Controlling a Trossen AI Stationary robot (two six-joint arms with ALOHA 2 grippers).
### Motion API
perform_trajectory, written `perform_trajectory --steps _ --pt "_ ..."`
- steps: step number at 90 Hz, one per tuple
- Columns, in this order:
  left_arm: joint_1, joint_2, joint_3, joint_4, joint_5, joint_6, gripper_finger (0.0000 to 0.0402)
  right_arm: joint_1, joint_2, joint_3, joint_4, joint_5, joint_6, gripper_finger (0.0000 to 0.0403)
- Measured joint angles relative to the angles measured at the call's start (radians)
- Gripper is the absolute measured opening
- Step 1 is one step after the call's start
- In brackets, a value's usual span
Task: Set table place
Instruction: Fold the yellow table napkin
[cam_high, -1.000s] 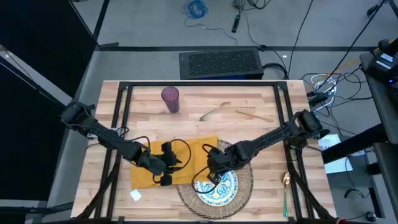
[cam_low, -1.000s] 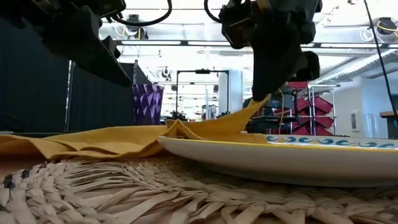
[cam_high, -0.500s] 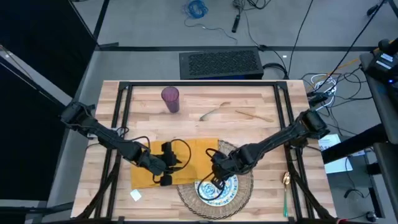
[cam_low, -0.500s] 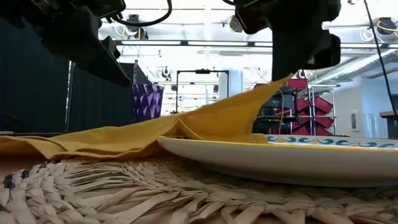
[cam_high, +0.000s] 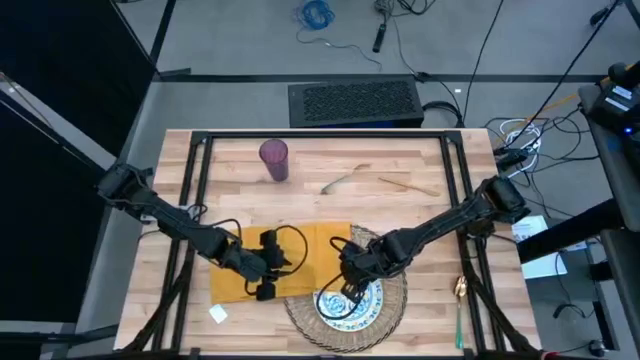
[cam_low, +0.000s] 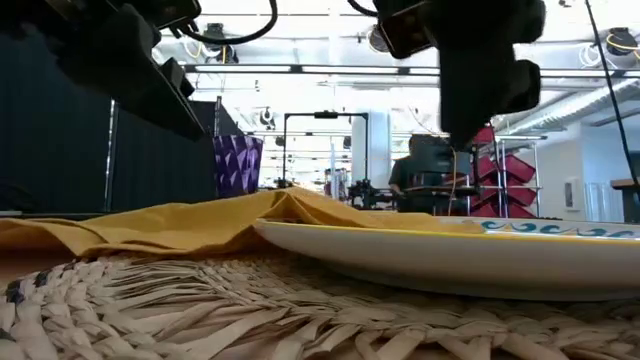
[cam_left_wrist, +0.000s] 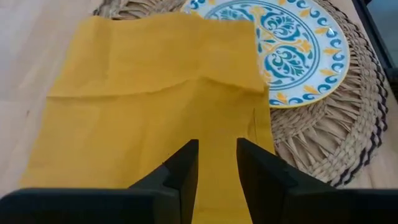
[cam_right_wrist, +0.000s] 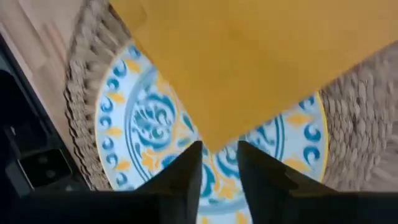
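The yellow napkin (cam_high: 292, 252) lies spread on the table, left of the woven mat (cam_high: 396, 292). Its right part rests on the mat and over the rim of the blue-patterned plate (cam_high: 362, 308). My right gripper (cam_high: 345, 287) hangs above that rim, fingers a little apart. The napkin's corner (cam_right_wrist: 210, 144) lies on the plate just short of them. Over the napkin's middle my left gripper (cam_high: 264, 267) stands above the cloth (cam_left_wrist: 149, 112), with a narrow gap between its fingers. The purple tumbler (cam_high: 274, 158) stands at the far left.
Gold cutlery (cam_high: 340, 182) and another piece (cam_high: 405, 185) lie at the table's far middle. A teal-handled spoon (cam_high: 459, 312) lies by the right edge, and a small white tag (cam_high: 218, 314) near the front left. A person (cam_low: 412, 180) shows in the room behind.
My right gripper carried the napkin's raised right corner a little to the right over the plate, then let go. The lifted corner has fallen and now lies flat on the plate's rim; the rest of the napkin stayed put.
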Motion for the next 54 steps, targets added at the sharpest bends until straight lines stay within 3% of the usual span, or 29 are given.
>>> perform_trajectory --steps 15,38,54 --pt "-0.006 0.0 0.0 -0.011 0.073 -0.027 0.0093 -0.013 -0.015 0.0 -0.071 -0.017 0.001 0.0134" --pt "-0.102 0.0 0.0 -0.236 0.049 -0.206 0.0093 -0.015 -0.039 0.0 -0.086 0.038 -0.04 0.0139" --pt "-0.174 0.0 0.0 -0.256 0.043 -0.279 0.0093 -0.019 -0.043 0.0 -0.086 0.07 -0.068 0.0139"
